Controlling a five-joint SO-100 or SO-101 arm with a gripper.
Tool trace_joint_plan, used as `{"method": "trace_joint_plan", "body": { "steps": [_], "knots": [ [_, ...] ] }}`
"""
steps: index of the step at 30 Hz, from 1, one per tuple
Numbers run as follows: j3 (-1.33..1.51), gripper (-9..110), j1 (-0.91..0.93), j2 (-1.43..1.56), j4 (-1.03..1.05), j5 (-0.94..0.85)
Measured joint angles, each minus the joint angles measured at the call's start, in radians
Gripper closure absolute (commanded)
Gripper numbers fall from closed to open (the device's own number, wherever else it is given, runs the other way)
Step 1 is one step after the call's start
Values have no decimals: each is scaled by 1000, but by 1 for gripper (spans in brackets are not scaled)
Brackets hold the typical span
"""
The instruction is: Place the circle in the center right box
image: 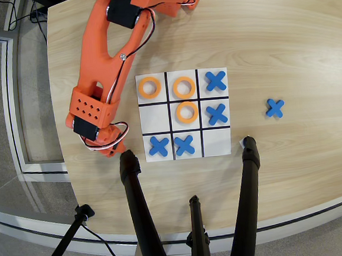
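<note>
Overhead, orange arm (103, 56) left of board (184, 115), black tripod legs (139, 207) below, lone blue X (274, 107) right, jaws hidden, state unclear

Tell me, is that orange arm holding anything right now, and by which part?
It cannot be told: the arm's own body hides the gripper and its fingers from above.

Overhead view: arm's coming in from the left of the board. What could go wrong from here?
1. The pincer is hidden under the arm's body, so whether it carries an orange ring cannot be confirmed; it may arrive empty.
2. The empty middle-left cell sits between the ring in the top-left cell and the blue X in the bottom-left cell; a low sweep could knock either.
3. The black tripod leg stands close to the pincer; contact seems possible.
</note>
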Motion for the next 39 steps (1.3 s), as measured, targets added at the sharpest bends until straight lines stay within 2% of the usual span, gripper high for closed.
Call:
{"method": "trace_joint_plan", "body": {
  "steps": [27,39],
  "knots": [
    [-72,83,40,-104,0,-6],
    [-95,97,40,-121,37,-9]
  ]
}}
